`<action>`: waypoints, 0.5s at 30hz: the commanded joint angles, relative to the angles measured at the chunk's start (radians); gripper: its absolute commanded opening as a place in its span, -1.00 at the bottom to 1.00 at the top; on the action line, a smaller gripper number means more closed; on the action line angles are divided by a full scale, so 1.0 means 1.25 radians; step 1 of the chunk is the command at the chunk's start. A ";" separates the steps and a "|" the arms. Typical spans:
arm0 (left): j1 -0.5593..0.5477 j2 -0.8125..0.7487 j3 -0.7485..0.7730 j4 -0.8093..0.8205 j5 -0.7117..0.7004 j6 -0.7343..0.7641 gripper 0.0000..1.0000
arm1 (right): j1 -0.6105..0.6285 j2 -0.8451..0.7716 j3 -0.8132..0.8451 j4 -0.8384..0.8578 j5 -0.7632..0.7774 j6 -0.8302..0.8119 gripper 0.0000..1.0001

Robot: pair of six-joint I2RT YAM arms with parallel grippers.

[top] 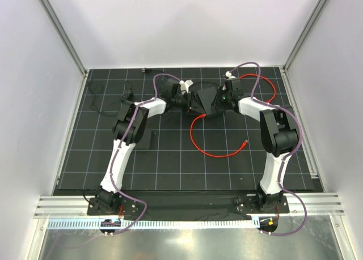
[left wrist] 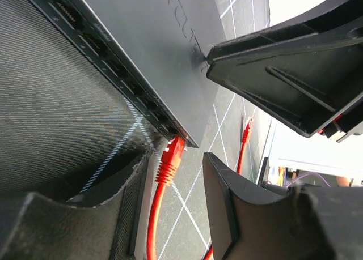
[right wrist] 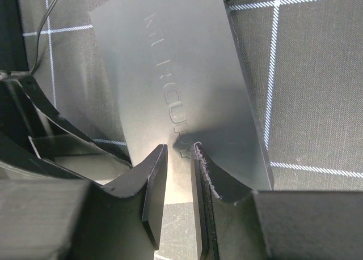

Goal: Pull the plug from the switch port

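Black switch (top: 202,97) on the gridded counter (top: 170,169), red plug (left wrist: 173,152) seated in the switch's end port (left wrist: 179,137), left claw (left wrist: 174,183) spread wide astride the plug, not gripping, right claw (right wrist: 180,158) nearly closed, its tips on the switch's top, red cable (top: 210,152) looping off from the switch.

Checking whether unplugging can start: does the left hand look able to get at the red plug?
Probably yes. The left hand is open, its fingers flanking the red cable just short of the red plug, seated in the switch. Nothing shows in between; the right hand rests on the switch's top.
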 commanded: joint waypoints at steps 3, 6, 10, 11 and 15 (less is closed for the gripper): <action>-0.019 0.007 0.019 -0.055 0.002 0.021 -0.14 | -0.003 0.016 0.025 0.000 -0.008 0.001 -0.39; -0.021 0.015 0.017 -0.055 -0.022 0.003 -0.18 | -0.004 0.016 0.025 0.000 -0.010 0.002 -0.39; -0.027 0.027 0.020 -0.038 -0.035 -0.038 -0.24 | -0.003 0.019 0.025 0.000 -0.010 0.002 -0.39; -0.025 0.029 0.022 -0.033 -0.039 -0.052 -0.25 | -0.003 0.018 0.025 -0.002 -0.012 0.001 -0.39; -0.027 0.043 0.029 -0.034 -0.051 -0.067 -0.30 | -0.004 0.018 0.025 -0.005 -0.008 0.000 -0.39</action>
